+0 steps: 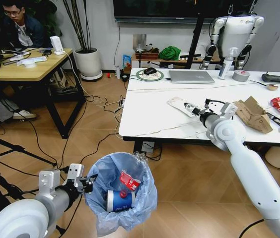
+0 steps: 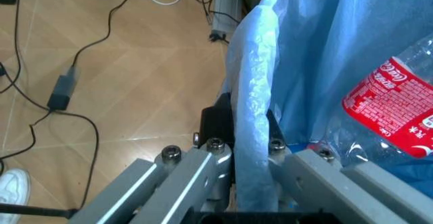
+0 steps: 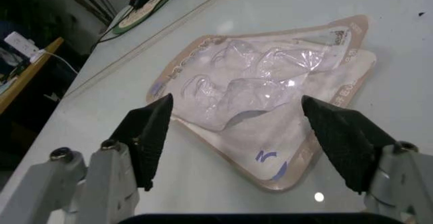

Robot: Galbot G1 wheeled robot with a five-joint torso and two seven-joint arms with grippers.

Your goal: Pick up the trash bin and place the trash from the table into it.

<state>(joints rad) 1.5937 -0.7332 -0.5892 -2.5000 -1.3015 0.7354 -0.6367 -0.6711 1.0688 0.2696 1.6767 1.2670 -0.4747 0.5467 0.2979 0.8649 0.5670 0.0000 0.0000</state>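
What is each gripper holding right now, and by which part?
The left gripper is shut on the trash bin, clamping its bag-covered rim. The right gripper is open above a clear blister pack on the table, holding nothing.

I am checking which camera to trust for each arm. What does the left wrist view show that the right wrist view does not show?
Left wrist view alone: the left gripper shut on the rim of the trash bin, a clear bottle with a red label inside the blue bag, and cables on the wooden floor.

Right wrist view alone: the right gripper open over an empty clear blister pack lying on the table.

Shared: each shows its own gripper's fingers near a piece of the task.
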